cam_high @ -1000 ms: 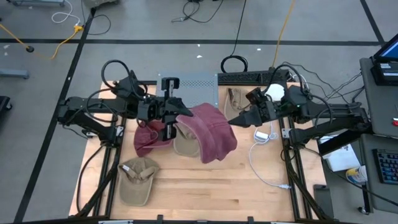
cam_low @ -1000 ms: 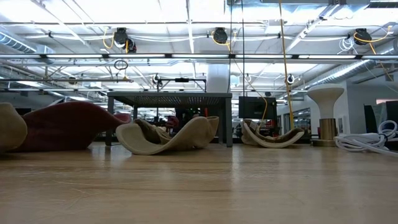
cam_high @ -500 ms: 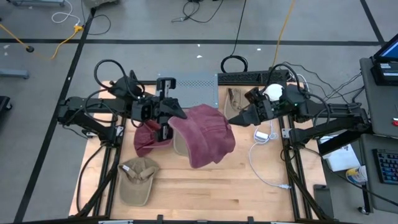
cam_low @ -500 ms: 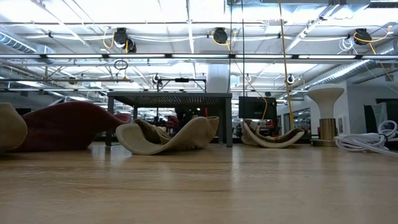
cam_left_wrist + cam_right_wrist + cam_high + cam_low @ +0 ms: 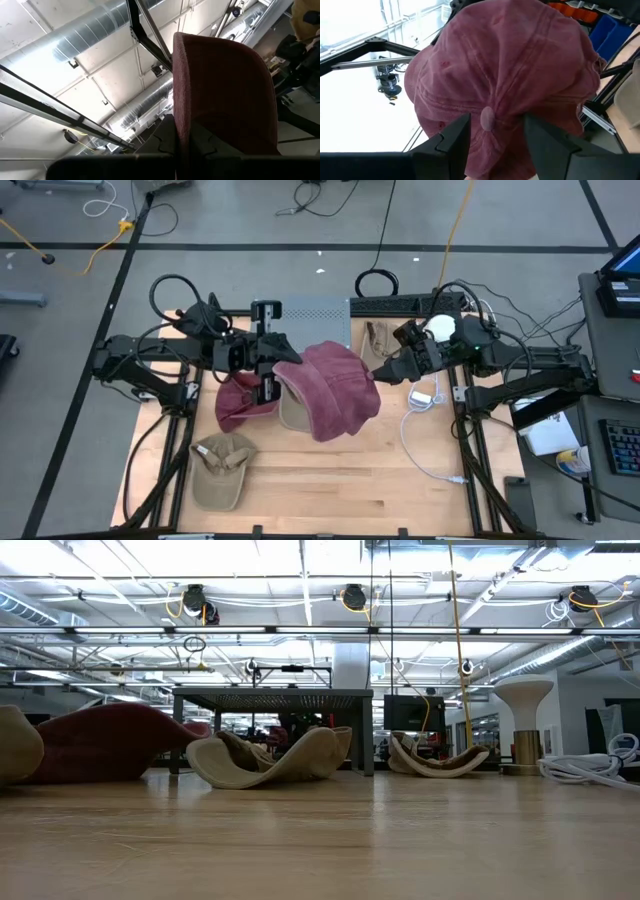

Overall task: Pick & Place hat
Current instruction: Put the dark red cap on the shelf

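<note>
A maroon hat point(image 5: 335, 388) is held up above the table's middle, between my two arms. My left gripper point(image 5: 272, 368) is shut on its brim, at the hat's left side. My right gripper point(image 5: 377, 373) is open at the hat's right side. In the right wrist view its fingers point(image 5: 451, 139) stand on either side of the crown button point(image 5: 487, 118). A second maroon hat point(image 5: 238, 402) lies on the table below my left gripper, and it also shows in the low view point(image 5: 100, 743). Neither gripper appears in the low view. My left gripper pinches the maroon hat's brim point(image 5: 178, 107) between its two fingers point(image 5: 162, 141); the brim stands edge-on between them. It comes from the table's left, roughly level. The hat is lifted clear of the table, its crown reaching toward my right arm. My right gripper's fingers flank the crown top; whether they touch it I cannot tell.
A tan hat point(image 5: 294, 415) lies under the lifted one, another tan hat point(image 5: 222, 467) sits near the near left corner, and a third point(image 5: 378, 340) by the far edge. A grey perforated plate point(image 5: 315, 320) is at the far side, and a white cable point(image 5: 415, 430) runs on the right.
The lifted hat's crown end hangs about as it did, still beside my right gripper. My left gripper has drawn slightly toward the table's left, still shut on the brim.
</note>
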Controlling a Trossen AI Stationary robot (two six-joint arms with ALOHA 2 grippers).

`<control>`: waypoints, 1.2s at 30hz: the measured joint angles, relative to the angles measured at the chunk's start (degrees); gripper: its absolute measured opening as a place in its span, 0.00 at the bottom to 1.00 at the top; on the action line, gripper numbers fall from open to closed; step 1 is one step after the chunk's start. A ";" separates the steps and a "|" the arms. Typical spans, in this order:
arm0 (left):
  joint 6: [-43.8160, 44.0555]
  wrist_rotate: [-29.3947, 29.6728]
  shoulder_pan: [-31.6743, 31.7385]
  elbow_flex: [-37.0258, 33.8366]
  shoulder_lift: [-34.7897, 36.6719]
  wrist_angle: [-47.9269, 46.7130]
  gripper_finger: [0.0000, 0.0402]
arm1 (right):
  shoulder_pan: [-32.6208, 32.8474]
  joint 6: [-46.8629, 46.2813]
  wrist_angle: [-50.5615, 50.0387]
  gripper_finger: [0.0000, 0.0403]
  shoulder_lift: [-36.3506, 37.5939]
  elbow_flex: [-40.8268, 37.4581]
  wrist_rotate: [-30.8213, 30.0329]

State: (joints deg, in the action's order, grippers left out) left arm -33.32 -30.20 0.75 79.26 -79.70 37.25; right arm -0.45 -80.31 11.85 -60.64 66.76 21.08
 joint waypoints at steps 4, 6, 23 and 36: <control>0.02 0.03 -0.02 0.00 0.00 -0.10 0.02 | 0.00 0.00 0.40 0.43 -0.53 0.00 -0.04; 0.02 0.07 -0.02 0.00 0.00 -0.33 0.02 | 0.00 -0.17 1.13 0.43 -1.24 0.00 -0.03; -0.09 1.22 0.15 0.00 -0.04 -4.03 0.02 | -0.31 -2.95 9.65 0.22 -2.91 -0.02 2.66; 10.92 1.82 1.39 0.00 -0.04 -4.61 0.06 | -0.35 7.96 9.34 0.05 3.38 -0.02 3.01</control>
State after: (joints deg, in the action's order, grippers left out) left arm -22.40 -28.37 2.14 79.26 -79.75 32.64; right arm -0.80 -72.35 21.18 -57.26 66.74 24.09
